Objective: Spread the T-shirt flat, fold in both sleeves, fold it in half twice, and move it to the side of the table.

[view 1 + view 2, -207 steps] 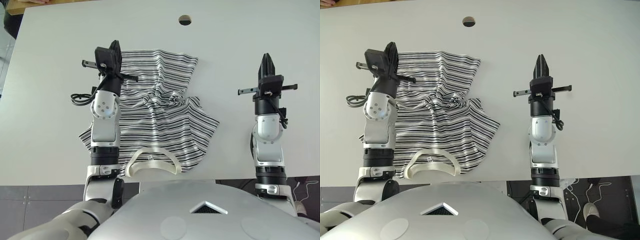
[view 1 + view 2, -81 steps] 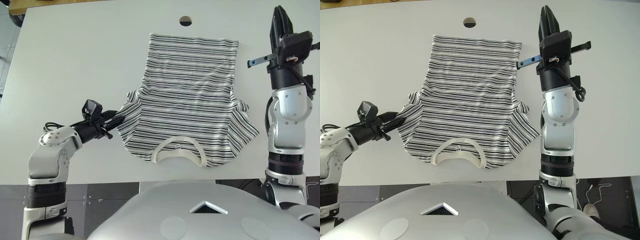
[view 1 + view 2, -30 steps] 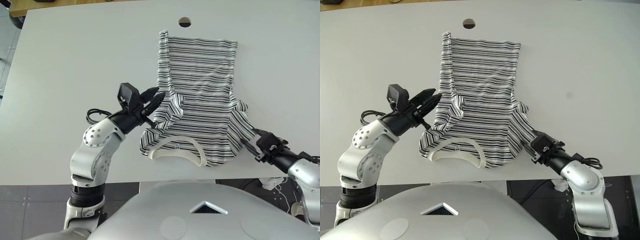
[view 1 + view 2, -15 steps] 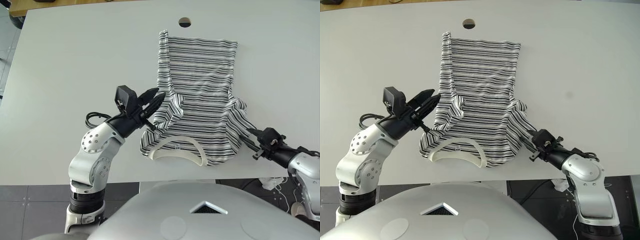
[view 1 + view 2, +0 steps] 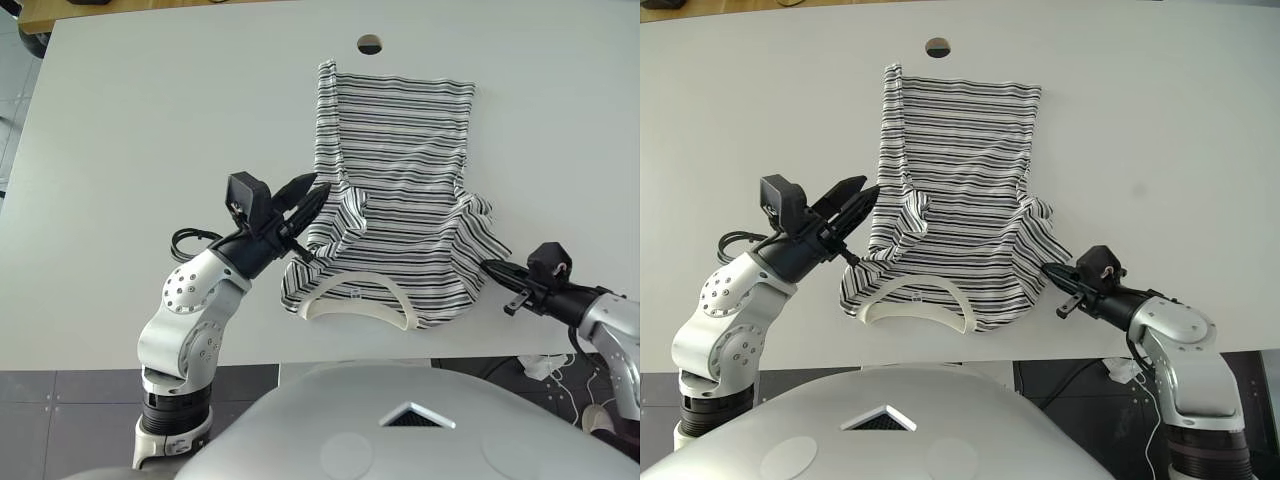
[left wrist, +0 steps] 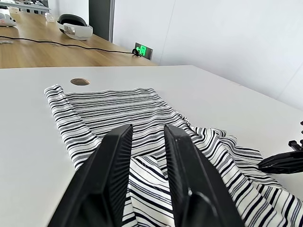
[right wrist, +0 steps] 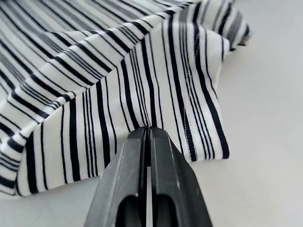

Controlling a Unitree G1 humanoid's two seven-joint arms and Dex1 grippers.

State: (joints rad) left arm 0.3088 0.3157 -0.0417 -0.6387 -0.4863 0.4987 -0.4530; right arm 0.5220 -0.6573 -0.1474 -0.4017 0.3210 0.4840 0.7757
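The head views lay out the whole striped T-shirt (image 5: pixel 400 150) on the pale, matte counter (image 5: pixel 150 120): hem far from the robot just below a round hole (image 5: pixel 370 43), the thick white ribbed collar (image 5: pixel 350 300) at the near edge. The shirt's left side is folded inward in a bunched, rumpled band, while the right sleeve flares out in soft ripples. The left pincer (image 5: pixel 312 196) hangs just above that folded left edge. Its wrist view adds what the head cannot: its two smooth black fingers (image 6: pixel 113 161) stand a narrow gap apart with nothing between them, the thin black-and-white jersey running away beneath them in shallow waves, and a wooden desk (image 6: pixel 28 47) beyond the counter. The right pincer (image 5: pixel 1048 270) lies low at the right sleeve's edge, near the counter's front. Close up from its own wrist, its tapered black fingers are pressed together to a hairline seam, tips against the striped cloth where a crease runs off from them. Whether any fabric is caught there cannot be told. The sleeve's stitched hem curls beside it on bare counter.
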